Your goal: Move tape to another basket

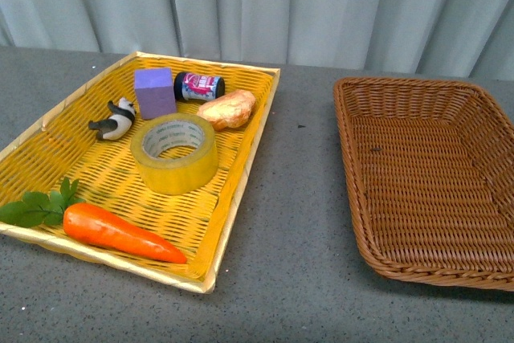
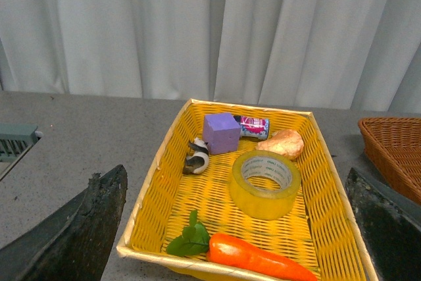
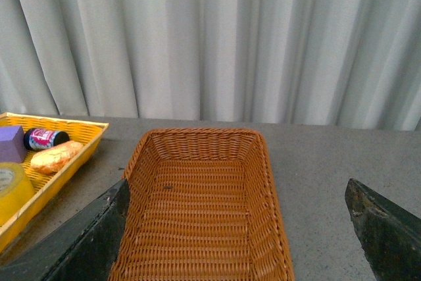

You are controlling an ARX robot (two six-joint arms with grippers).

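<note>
The tape point(image 1: 174, 153), a wide yellowish roll with a pale core, lies flat in the middle of the yellow woven tray point(image 1: 241, 158). It also shows in the left wrist view point(image 2: 265, 183) and partly at the edge of the right wrist view point(image 3: 10, 192). The brown wicker basket point(image 1: 353, 190) sits empty at the right and shows in the right wrist view point(image 3: 138, 162). My left gripper point(image 2: 243, 228) is open, held back above the tray's near end. My right gripper point(image 3: 243, 228) is open above the basket's near end. Neither arm shows in the front view.
The tray also holds a purple block point(image 1: 154, 92), a small can point(image 1: 199, 86), a bread piece point(image 1: 229, 109), a panda figure point(image 1: 116, 118) and a carrot with leaves point(image 1: 120, 232). Grey tabletop lies between tray and basket. A curtain hangs behind.
</note>
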